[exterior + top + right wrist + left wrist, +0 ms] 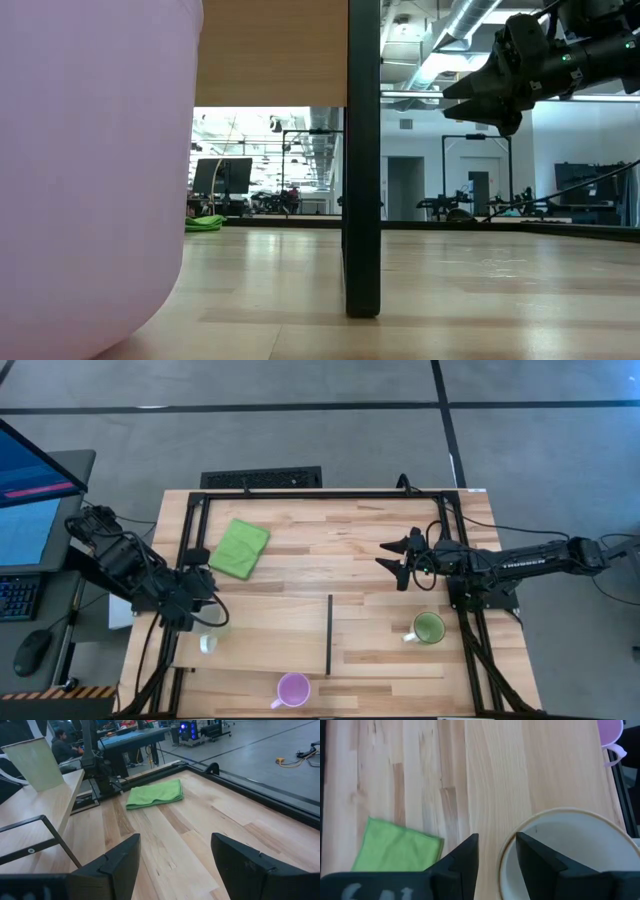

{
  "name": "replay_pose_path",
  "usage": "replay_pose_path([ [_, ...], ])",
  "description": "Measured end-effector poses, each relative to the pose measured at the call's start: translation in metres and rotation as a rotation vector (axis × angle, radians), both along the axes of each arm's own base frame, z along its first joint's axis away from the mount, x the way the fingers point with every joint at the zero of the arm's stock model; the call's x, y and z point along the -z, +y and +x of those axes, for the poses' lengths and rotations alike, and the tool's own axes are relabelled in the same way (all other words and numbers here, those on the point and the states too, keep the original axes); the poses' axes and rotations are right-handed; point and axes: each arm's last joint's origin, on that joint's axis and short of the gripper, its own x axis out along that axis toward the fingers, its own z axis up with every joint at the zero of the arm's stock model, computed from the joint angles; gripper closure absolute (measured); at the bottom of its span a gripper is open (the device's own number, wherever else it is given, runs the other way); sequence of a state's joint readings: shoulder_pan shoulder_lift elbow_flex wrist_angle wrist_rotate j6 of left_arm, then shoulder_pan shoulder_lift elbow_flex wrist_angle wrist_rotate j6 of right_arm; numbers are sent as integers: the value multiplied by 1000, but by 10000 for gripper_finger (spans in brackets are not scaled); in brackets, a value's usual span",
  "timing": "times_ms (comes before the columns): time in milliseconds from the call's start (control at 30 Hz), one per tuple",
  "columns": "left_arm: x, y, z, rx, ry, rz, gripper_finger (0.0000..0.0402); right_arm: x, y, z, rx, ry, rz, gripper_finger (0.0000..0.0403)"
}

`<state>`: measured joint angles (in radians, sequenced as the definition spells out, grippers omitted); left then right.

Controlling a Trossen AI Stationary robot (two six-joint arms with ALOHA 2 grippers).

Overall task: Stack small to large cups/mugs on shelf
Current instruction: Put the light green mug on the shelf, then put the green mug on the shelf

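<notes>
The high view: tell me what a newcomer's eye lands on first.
The left end effector straddles the rim of the white mug on the shelf, at its left end, one finger inside the mug. The green cloth glows at the back of the table, and the purple mug sits at the front edge.

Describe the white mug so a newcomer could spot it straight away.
Find the pale plywood shelf on the table's near-left part. At its left end, the left end effector straddles the white mug's rim. It is the only mug on the shelf; the purple mug and green mug stand off it.
</notes>
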<state>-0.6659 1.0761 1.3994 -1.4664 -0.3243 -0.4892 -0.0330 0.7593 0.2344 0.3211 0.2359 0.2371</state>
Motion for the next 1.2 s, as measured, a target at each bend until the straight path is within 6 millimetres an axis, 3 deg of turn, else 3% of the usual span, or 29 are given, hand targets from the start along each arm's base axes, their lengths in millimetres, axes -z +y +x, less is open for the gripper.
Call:
replay_pose_path([
  [333,4,-7,11,29,12,32,280,1,0,0,0,7,0,137],
  [700,4,-5,8,31,41,27,280,1,0,0,0,6,1,137],
  [867,-11,-2,2,12,29,-10,280,1,0,0,0,6,1,137],
  [1200,-61,13,-14,5,-139,-70,280,1,0,0,0,6,0,137],
])
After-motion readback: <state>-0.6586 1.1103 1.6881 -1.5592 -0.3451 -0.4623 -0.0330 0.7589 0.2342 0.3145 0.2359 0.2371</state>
